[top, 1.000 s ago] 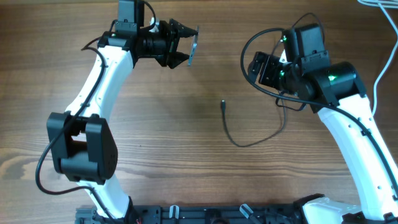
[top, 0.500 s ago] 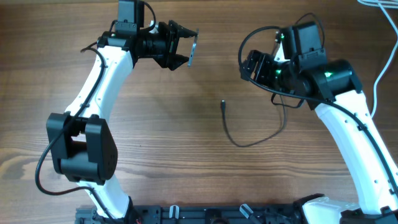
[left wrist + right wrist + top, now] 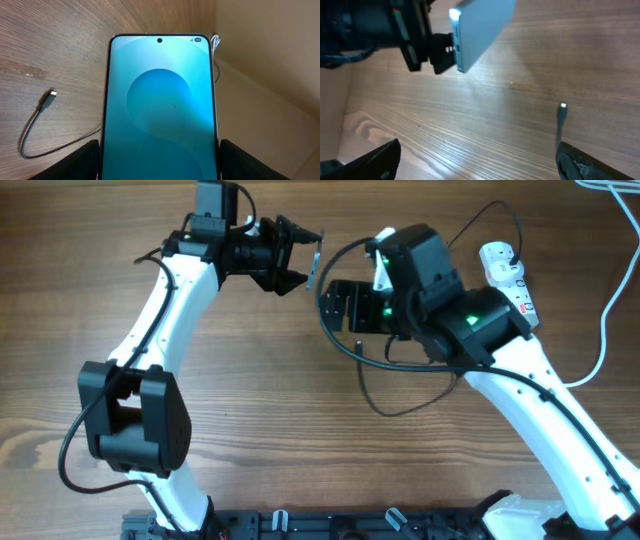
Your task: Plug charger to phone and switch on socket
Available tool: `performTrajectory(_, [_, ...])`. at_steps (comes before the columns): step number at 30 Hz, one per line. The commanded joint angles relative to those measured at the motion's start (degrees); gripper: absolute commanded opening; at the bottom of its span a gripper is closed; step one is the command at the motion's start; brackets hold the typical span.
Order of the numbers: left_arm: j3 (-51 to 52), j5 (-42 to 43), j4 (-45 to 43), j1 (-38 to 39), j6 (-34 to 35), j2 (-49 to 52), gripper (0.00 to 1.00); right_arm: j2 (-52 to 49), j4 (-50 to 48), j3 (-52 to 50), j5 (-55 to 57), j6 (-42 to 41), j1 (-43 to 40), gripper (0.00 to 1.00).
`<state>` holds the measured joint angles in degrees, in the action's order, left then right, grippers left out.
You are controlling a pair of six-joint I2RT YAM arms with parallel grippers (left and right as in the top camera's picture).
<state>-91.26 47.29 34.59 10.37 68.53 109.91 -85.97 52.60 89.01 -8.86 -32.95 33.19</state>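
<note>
Holding the phone by its two long edges, the left gripper is seen raised over the far side of the wooden table, its jaws closed on the handset. The phone is shown on edge from overhead (only a thin sliver can be seen). Its cyan screen is lit, and the camera hole is at the end away from the fingers.

The right gripper is found just beside the phone and facing it. Its jaws are spread wide and nothing is held between them.

The charger is left lying on the table, touched by neither gripper. Its thin black cable is curled in a loop, and its plug tip is seen on the wood below the held phone. From overhead the tip is in plain view, though the right arm and its own black cables are stretched close to that spot. The loop is also clearly shown there.

The socket is placed at the far right, beyond the right arm and well apart from the phone, with small red marks visible on it. A white lead is trailed down the right edge of the table.
</note>
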Motion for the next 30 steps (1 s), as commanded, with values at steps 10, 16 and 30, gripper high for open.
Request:
performTrajectory(10, [-1.44, -1.79, 0.72, 3.78, 1.4, -2.45, 0.72, -14.32, 6.6, 15.02, 18.05, -8.72, 4.83, 0.99])
performTrajectory(16, [-1.44, -1.79, 1.55, 3.78, 1.38, -2.45, 0.73, -17.03, 6.56, 15.02, 24.44, -15.96, 6.75, 0.99])
performTrajectory(30, [-1.44, -1.79, 2.51, 3.78, 1.4, -2.45, 0.73, -18.53, 5.51, 14.51, 27.98, -18.03, 6.95, 0.9])
